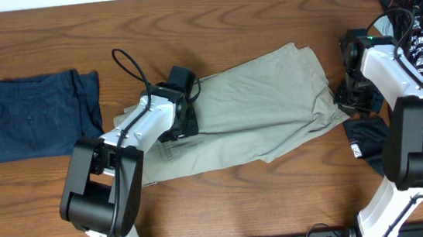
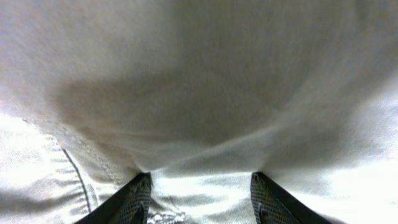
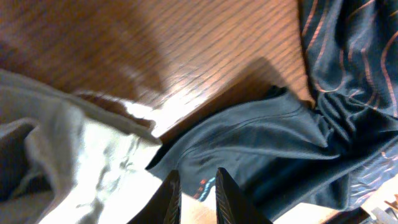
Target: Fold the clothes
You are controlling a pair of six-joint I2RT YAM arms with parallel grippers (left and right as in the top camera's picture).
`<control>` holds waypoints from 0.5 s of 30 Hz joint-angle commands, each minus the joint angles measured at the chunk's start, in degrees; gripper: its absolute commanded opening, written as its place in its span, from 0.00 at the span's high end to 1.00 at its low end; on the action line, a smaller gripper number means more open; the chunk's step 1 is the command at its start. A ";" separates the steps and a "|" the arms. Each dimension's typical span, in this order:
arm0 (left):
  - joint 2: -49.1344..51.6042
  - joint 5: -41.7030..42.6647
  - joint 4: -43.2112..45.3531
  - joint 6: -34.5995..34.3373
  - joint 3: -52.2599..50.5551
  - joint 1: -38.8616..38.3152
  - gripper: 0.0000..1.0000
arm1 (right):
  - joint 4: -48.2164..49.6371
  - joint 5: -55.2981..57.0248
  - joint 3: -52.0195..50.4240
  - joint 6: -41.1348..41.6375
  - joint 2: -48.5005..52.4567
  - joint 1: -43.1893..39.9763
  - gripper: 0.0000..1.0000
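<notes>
The khaki shorts [image 1: 264, 98] lie flat and slanted across the middle of the wooden table, waistband end at the lower left. My left gripper [image 1: 184, 113] is down on their left part. In the left wrist view its fingers [image 2: 202, 180] are about half open, and khaki cloth [image 2: 199, 93] with a seam fills the frame. My right gripper [image 1: 347, 94] hovers just off the shorts' right edge. In the right wrist view its fingers [image 3: 196, 177] are a narrow gap apart with nothing between them. They are over the table between the shorts' hem [image 3: 74, 155] and a dark cloth [image 3: 261, 143].
Folded navy shorts [image 1: 36, 116] lie at the far left. A dark patterned jersey [image 1: 419, 13] sits at the back right, also in the right wrist view [image 3: 354, 56]. More dark clothing [image 1: 365, 139] lies by the right arm's base.
</notes>
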 commanded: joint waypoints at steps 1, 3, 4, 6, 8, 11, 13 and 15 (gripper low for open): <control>-1.90 -0.31 -3.21 2.34 1.07 0.74 0.46 | 1.66 -5.05 -0.02 -3.45 -6.60 -0.09 0.82; -5.53 -0.52 -4.90 2.82 1.92 1.09 0.46 | 3.93 -9.29 -0.02 -6.64 -10.14 0.04 0.81; -7.52 -0.55 -5.38 3.15 2.08 1.31 0.45 | 5.42 -12.55 -0.02 -8.90 -12.11 0.09 0.81; -12.37 -0.72 -5.97 3.26 2.08 2.08 0.43 | 8.48 -18.78 -0.02 -14.01 -15.10 0.17 0.75; -16.94 -0.68 -6.34 3.23 2.08 3.02 0.38 | 10.69 -21.62 -0.02 -16.24 -16.98 0.33 0.69; -22.53 -0.70 -7.04 3.26 2.05 4.39 0.30 | 12.09 -22.01 -0.04 -19.15 -17.33 0.87 0.58; -24.72 -0.72 -7.82 3.26 2.05 5.35 0.29 | 12.15 -21.97 -0.09 -21.68 -16.26 1.05 0.53; -26.08 -0.72 -9.18 3.23 2.05 6.73 0.29 | 12.11 -21.97 -0.09 -23.69 -14.45 1.07 0.48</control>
